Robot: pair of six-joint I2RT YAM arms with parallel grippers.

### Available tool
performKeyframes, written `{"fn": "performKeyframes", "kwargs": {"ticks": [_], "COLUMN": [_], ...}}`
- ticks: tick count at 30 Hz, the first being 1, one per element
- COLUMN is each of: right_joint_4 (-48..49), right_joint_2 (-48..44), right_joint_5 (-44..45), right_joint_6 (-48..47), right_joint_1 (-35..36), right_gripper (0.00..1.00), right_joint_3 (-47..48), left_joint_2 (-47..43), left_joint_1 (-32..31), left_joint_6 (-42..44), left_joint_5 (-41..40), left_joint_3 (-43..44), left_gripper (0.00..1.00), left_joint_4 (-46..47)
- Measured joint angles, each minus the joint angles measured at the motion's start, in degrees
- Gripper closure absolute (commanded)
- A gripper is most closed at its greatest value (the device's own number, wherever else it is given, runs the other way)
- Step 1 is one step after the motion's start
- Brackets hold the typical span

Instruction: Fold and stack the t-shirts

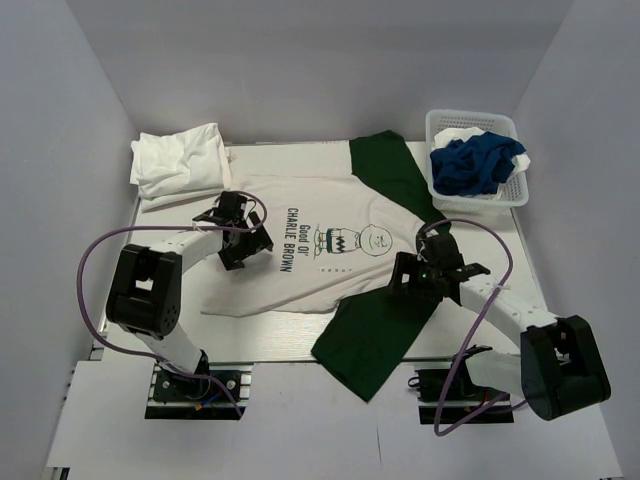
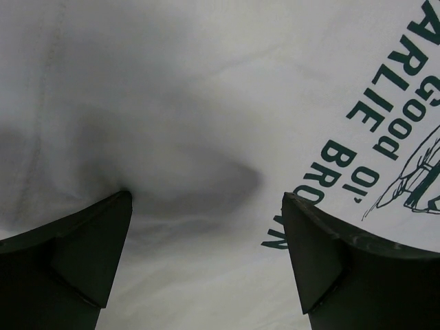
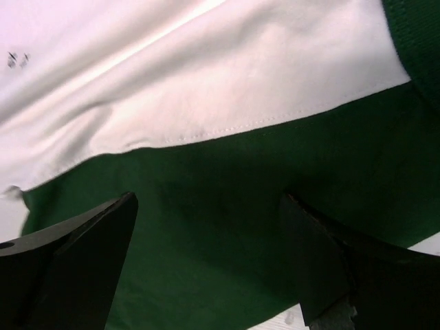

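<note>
Our printed shirt [image 1: 320, 235] lies flat mid-table, its long axis running left to right. The hem end is under our left gripper [image 1: 243, 238] and the near green sleeve [image 1: 375, 340] is under our right gripper [image 1: 428, 270]; both have fingers spread, grasping nothing. The basket [image 1: 470, 114], far right, holds a blue shirt [image 1: 475, 165] and a white shirt [image 1: 462, 135], and a folded white pile [image 1: 180, 160] sits far left.

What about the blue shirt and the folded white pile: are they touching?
Apart. The top view shows the blue shirt in the basket far right, the folded white pile far left, a wide gap between.
</note>
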Motion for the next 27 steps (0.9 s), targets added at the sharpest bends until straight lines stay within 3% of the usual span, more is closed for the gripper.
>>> {"fn": "performKeyframes", "kwargs": {"ticks": [10, 18, 23, 27], "right_joint_4": [1.11, 0.94, -0.63, -2.75], "right_joint_2": [0.59, 1.36, 1.36, -2.36], "right_joint_5": [-4.17, -2.99, 2.82, 4.61], "right_joint_6": [8.13, 8.81, 7.15, 2.99], "right_joint_1": [-9.20, -16.61, -17.44, -17.51], "right_gripper": [0.10, 0.10, 0.10, 0.10], "right_joint_3": [-0.33, 0.39, 1.55, 1.57], "left_joint_2": [4.42, 11.21, 9.81, 3.82], "left_joint_1": [0.02, 0.00, 0.00, -0.17], "left_joint_6": [-0.24, -0.20, 0.39, 0.17], "left_joint_5": [-1.27, -0.61, 1.68, 0.57], "left_joint_3": [4.87, 13.09, 11.63, 7.06], "left_gripper": [0.00, 0.00, 0.00, 0.00], "left_joint_4": [-0.35, 0.07, 0.70, -3.04]}}
